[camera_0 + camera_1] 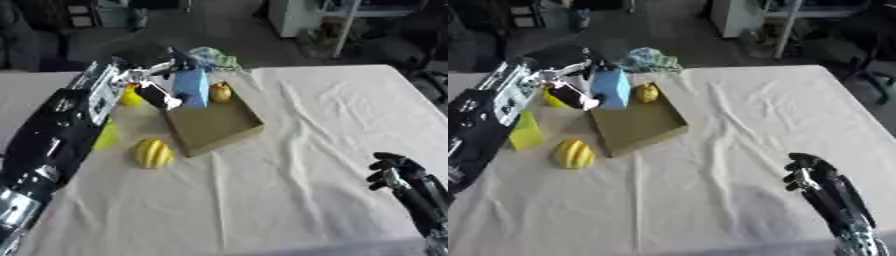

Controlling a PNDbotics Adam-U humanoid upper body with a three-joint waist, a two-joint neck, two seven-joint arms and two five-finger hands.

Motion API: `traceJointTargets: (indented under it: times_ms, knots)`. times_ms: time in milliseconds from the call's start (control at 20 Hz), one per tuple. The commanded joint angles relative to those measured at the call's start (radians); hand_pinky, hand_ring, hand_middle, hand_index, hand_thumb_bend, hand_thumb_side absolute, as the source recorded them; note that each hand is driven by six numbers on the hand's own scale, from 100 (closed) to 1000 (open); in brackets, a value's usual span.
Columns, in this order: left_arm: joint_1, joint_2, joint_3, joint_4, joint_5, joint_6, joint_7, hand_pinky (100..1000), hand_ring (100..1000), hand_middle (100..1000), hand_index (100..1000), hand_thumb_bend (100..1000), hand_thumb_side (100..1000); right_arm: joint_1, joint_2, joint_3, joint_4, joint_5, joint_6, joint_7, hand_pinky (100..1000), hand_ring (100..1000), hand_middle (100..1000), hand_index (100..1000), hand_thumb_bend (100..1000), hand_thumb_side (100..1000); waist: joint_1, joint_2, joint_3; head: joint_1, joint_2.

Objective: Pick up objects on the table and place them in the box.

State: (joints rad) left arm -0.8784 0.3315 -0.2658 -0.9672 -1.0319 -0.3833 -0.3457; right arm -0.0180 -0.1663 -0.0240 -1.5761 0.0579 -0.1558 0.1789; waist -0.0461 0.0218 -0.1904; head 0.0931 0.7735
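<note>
My left hand [150,68] reaches in from the left and is shut on an upright light-blue block [193,88], with fingers on its left side and top. The block hangs over the far left corner of the shallow brown cardboard box [229,131]. A small yellow fruit [220,92] lies in the box's far corner, just right of the block. On the cloth left of the box are a ribbed yellow squash-like thing [153,153], a yellow-green block [525,131], and a yellow thing [129,96] partly hidden behind my hand. My right hand [811,176] hovers open at the lower right.
A white wrinkled cloth covers the table [315,130]. A crumpled green and white cloth [215,58] lies at the far edge behind the box. Chairs and furniture stand on the floor beyond the table.
</note>
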Motion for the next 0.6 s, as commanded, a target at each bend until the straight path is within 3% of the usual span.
traceJointTargets:
  times_ms: [50, 300, 600]
  knots:
    - [-0.011, -0.012, -0.006, 0.015, -0.034, -0.014, 0.003, 596, 514, 517, 724, 100, 391, -0.013, -0.006, 0.0, -0.012, -0.009, -0.002, 0.004, 513, 557, 584, 760, 100, 552, -0.015, 0.002, -0.002, 0.001, -0.003]
    - [0.013, -0.02, -0.028, 0.041, -0.06, -0.034, 0.002, 601, 523, 526, 729, 100, 461, -0.013, -0.003, -0.002, -0.014, -0.009, -0.001, 0.004, 513, 557, 584, 760, 100, 557, -0.013, 0.005, -0.003, -0.009, -0.003]
    - [0.038, -0.038, -0.025, 0.066, -0.114, -0.005, 0.079, 593, 515, 519, 726, 100, 409, -0.01, -0.002, -0.002, -0.013, -0.01, 0.001, 0.003, 513, 557, 584, 760, 100, 562, -0.014, 0.006, -0.002, -0.013, -0.003]
